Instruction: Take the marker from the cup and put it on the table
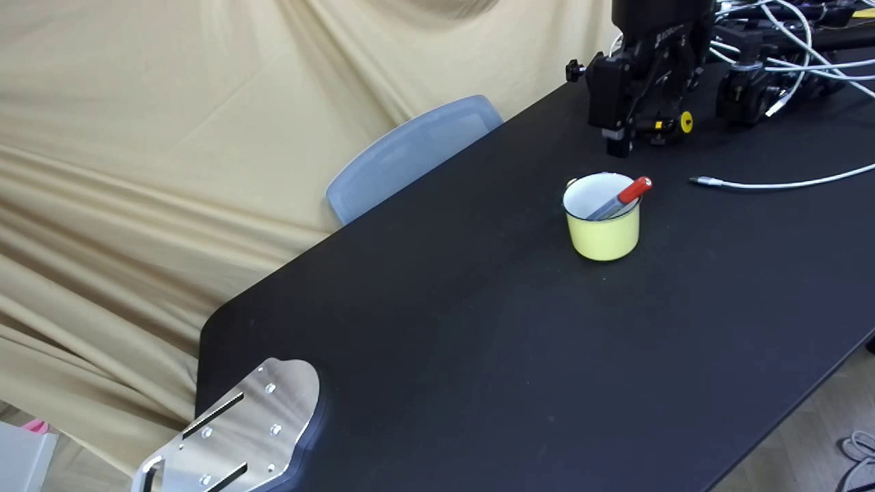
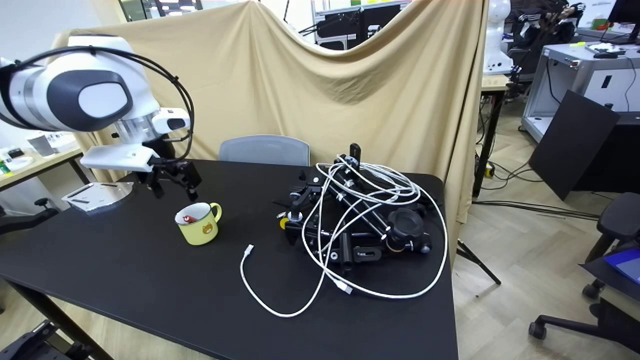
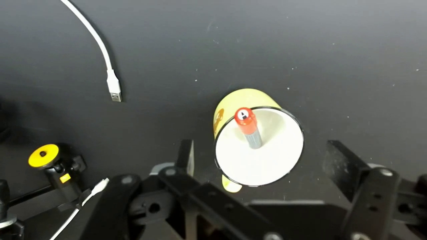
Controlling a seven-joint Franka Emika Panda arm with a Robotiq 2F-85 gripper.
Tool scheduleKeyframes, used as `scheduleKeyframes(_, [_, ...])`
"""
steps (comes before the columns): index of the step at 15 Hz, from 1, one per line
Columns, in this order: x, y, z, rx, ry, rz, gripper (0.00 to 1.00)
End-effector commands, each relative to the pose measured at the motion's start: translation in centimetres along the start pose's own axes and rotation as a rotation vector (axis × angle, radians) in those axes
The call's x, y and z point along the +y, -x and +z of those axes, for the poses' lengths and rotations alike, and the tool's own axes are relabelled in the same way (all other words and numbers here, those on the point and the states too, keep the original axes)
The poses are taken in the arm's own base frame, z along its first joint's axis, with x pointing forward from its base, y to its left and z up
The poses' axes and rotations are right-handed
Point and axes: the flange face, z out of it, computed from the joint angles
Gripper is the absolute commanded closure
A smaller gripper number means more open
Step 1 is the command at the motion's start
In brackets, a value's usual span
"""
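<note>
The pale yellow-green cup (image 1: 605, 239) stands upright on the black table (image 1: 444, 342); it also shows in an exterior view (image 2: 197, 232) and in the wrist view (image 3: 263, 163). The marker (image 1: 623, 195) leans in the cup with its red end up, sticking out past the rim, and its greyish body inside; its lower end is hidden in an exterior view (image 2: 189, 219). In the wrist view the marker (image 3: 247, 124) points toward the camera. My gripper (image 3: 260, 148) is open and empty above the cup, its fingers apart on either side of it; it also shows in an exterior view (image 2: 175, 191).
Black tripod gear (image 2: 350, 240) with white cables lies on the table beside the cup. A white cable end (image 3: 113, 83) lies near the cup. A metal plate (image 1: 253, 417) lies at the table's other end. A grey-blue chair (image 1: 417, 150) stands behind the edge, before a beige curtain (image 1: 205, 137).
</note>
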Motion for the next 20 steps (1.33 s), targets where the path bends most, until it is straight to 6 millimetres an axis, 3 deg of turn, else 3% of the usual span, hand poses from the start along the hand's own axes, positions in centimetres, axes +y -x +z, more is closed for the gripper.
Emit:
scheduleKeyframes(1, [0.2,-0.6,1.6,-0.050,0.026,0.004,0.00])
scheduleKeyframes(14, [-0.8,-2.5,4.5,-0.100,0.052,-0.062,0.00])
scheduleKeyframes(20, [-0.9,-2.0,4.4,-0.091,0.056,-0.088,0.00])
